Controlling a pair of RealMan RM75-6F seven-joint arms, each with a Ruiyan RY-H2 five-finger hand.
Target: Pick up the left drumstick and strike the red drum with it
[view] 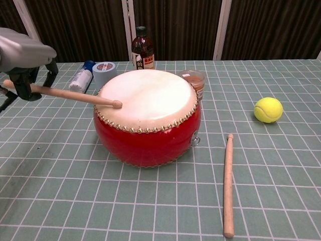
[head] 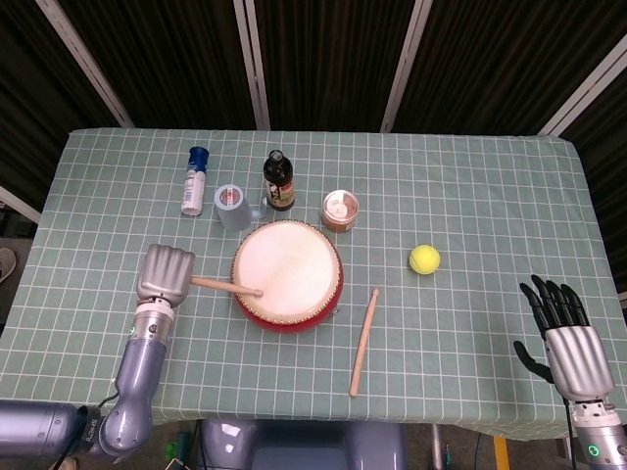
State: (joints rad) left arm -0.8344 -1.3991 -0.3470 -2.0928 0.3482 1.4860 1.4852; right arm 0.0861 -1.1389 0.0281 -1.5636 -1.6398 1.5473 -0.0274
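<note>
The red drum (head: 287, 276) (view: 148, 116) with its pale skin stands mid-table. My left hand (head: 167, 274) (view: 25, 57) grips a wooden drumstick (head: 227, 287) (view: 70, 95) just left of the drum. The stick lies nearly level and its tip rests on the left edge of the drum skin. A second drumstick (head: 364, 341) (view: 228, 183) lies on the cloth to the drum's right. My right hand (head: 566, 338) hangs open off the table's front right corner, holding nothing.
Behind the drum stand a grey-blue mug (head: 231, 205), a dark bottle (head: 279, 181), a small jar (head: 340, 210) and a lying white tube with a blue cap (head: 194, 180). A yellow tennis ball (head: 424, 258) sits to the right on the green checked cloth (head: 470, 196).
</note>
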